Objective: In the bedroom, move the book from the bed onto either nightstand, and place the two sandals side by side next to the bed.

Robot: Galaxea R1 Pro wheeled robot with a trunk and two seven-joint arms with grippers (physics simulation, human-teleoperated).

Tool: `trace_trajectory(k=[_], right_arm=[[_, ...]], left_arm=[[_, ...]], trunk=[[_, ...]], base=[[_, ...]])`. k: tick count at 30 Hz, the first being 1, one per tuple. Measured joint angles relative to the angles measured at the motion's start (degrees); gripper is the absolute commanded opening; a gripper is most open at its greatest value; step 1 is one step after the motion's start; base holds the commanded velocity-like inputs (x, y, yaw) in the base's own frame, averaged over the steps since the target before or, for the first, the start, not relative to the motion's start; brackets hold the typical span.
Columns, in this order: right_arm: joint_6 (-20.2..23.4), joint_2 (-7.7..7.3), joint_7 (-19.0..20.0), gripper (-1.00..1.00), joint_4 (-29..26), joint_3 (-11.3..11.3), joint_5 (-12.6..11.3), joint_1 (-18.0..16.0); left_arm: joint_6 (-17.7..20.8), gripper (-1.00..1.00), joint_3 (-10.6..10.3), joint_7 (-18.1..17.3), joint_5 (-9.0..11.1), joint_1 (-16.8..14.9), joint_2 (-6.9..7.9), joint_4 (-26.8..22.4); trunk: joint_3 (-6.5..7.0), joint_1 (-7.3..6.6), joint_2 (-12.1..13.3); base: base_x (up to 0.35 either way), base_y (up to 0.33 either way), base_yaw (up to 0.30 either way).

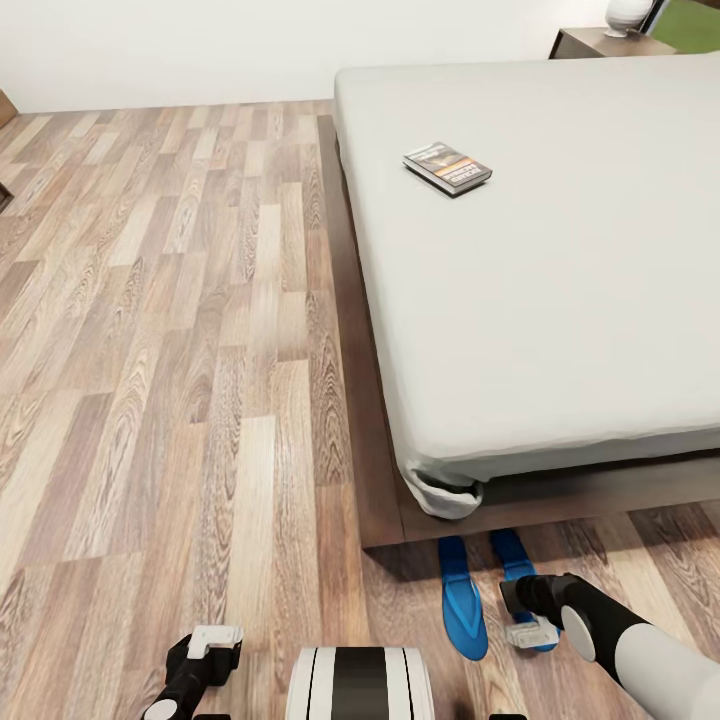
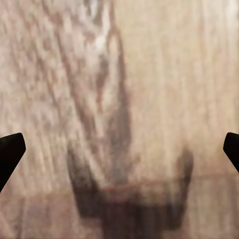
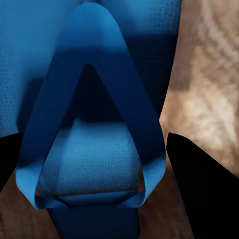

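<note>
The book [image 1: 447, 167] lies flat on the pale grey mattress of the bed [image 1: 560, 300], towards its far left part. Two blue sandals lie on the floor at the bed's near corner. One sandal [image 1: 463, 598] is in full sight. The other sandal [image 1: 512, 553] is partly under my right gripper [image 1: 529, 628]. In the right wrist view that sandal's thong strap [image 3: 132, 109] sits between my open fingers [image 3: 199, 189], very close. My left gripper [image 1: 210, 645] hangs open over bare floor [image 2: 149, 74]. A nightstand [image 1: 598, 42] stands beyond the bed's far side.
Wood-plank floor [image 1: 170, 330] stretches wide to the left of the bed. The dark bed frame [image 1: 375, 470] juts out along the mattress edge. A white object [image 1: 628, 14] sits on the nightstand, with a green window patch [image 1: 697, 22] behind it. A white wall runs along the back.
</note>
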Motion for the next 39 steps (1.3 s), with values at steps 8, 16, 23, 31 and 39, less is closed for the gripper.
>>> trace_trajectory(k=[8, 16, 23, 31, 39], right_arm=[[0.01, -0.01, 0.00, -1.00, -0.01, 0.03, 0.01, 0.00], [0.34, -0.13, 0.00, -1.00, -0.02, 0.57, -0.02, 0.00], [0.61, 0.49, 3.02, -1.00, -0.10, 1.98, -0.05, 0.01], [0.71, 0.50, 3.26, -1.00, -0.11, 2.24, -0.06, 0.01], [0.74, 0.49, 3.27, -1.00, -0.11, 2.29, -0.06, 0.01]], left_arm=[[0.00, 1.00, 0.00, -0.05, 0.00, 0.00, 0.00, -0.02], [0.00, 1.00, 0.00, -0.03, 0.00, 0.00, -0.01, 0.01], [0.00, 1.00, 0.00, 0.01, 0.00, 0.00, -0.01, -0.04], [0.00, 1.00, 0.00, 0.03, 0.00, 0.00, -0.01, -0.04], [0.00, 1.00, 0.00, 0.03, 0.00, 0.00, -0.01, -0.03]], trunk=[[0.00, 0.00, 0.00], [0.00, 0.00, 0.00], [0.00, 0.00, 0.00], [0.00, 0.00, 0.00], [0.00, 0.00, 0.00]], base=[[0.000, 0.000, 0.000], [0.000, 0.000, 0.000], [0.000, 0.000, 0.000], [0.000, 0.000, 0.000], [0.000, 0.000, 0.000]])
